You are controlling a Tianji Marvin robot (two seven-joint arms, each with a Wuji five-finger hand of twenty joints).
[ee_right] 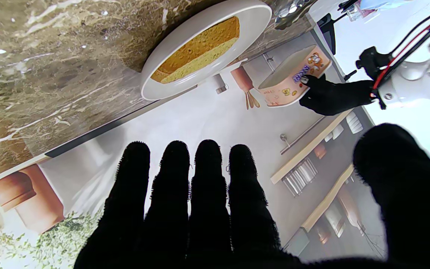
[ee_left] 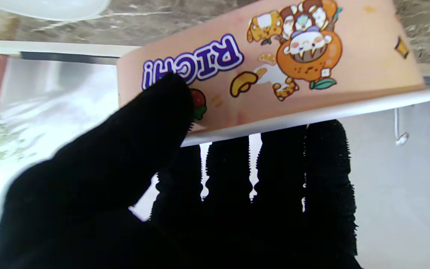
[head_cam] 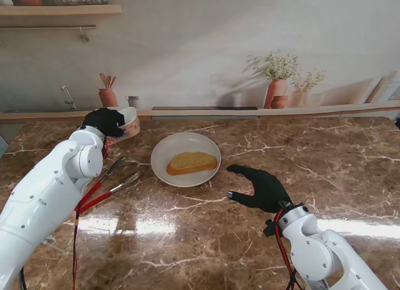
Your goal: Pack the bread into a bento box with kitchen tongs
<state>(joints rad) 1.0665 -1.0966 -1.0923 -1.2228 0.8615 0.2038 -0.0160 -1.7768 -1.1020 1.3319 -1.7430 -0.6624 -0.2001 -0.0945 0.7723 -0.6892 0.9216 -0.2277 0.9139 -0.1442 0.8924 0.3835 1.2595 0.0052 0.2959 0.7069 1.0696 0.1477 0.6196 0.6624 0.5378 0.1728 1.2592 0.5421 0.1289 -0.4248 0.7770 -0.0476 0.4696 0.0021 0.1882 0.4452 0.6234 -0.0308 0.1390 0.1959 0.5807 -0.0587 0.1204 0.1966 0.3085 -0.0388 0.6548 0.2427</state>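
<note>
Starting on the left, your left hand (head_cam: 104, 121) in its black knit glove is reaching out to the far left part of the brown marble tabletop (head_cam: 206, 240) and it's clamped on the pink bento box with cartoon print and a white rim (head_cam: 129, 124). In the left wrist view you can see the thumb (ee_left: 162, 112) pressed on the printed outer wall of the box (ee_left: 274, 63) while the other four fingers (ee_left: 293, 172) curl over the rim, so that's a proper pinch on the wall. From the stand view the box looks tipped rather than sitting flat, though I can't tell whether it's touching the tabletop.

Just nearer to you from that hand, partly tucked under the white forearm, are the metal kitchen tongs with red handles (head_cam: 109, 189), lying flat on the tabletop with nothing holding them.

Moving right, the round white plate (head_cam: 185, 159) sits mid-table, and the toasted golden-brown slice of bread (head_cam: 192, 162) lies flat in it, crust edge toward you. The right wrist view shows the same slice (ee_right: 200, 48).

Over on the right, your right hand (head_cam: 262, 187), also black-gloved, is held well above the tabletop just right of the plate, fingers spread apart and holding nothing, thumb (ee_right: 405, 179) well away from the other four.
</note>
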